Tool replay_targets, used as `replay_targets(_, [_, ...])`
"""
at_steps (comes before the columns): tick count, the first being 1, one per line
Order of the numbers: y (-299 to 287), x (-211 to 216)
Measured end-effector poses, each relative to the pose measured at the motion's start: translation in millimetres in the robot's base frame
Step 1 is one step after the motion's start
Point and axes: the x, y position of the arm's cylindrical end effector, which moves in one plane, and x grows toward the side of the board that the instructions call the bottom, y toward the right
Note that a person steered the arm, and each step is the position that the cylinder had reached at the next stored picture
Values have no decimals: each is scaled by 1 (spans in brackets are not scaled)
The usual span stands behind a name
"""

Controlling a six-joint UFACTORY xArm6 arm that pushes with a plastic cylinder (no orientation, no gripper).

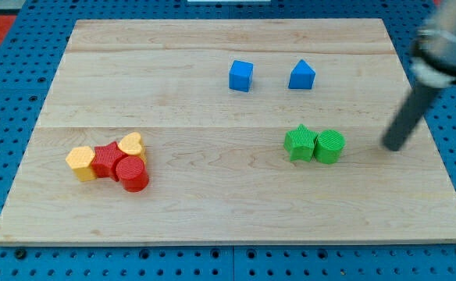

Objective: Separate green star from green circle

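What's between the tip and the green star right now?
The green circle. My tip sits to the view's right of the pair, with bare board between it and the circle. The circle touches the green star on its right side, so a straight push leftward hits the circle first. Nothing else intervenes.

Pale, matt wooden desk (212, 211) with visible grain; ribbed, plastic-looking green star (299, 143) and green circle (329, 146) left of matt dark tip (390, 147).
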Motion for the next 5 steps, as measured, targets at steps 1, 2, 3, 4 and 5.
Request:
replay_targets(1, [-105, 14])
replay_targets(2, [-141, 1])
replay_targets(3, [-206, -5])
replay_targets(4, [-243, -5])
replay_targets(5, [-245, -42])
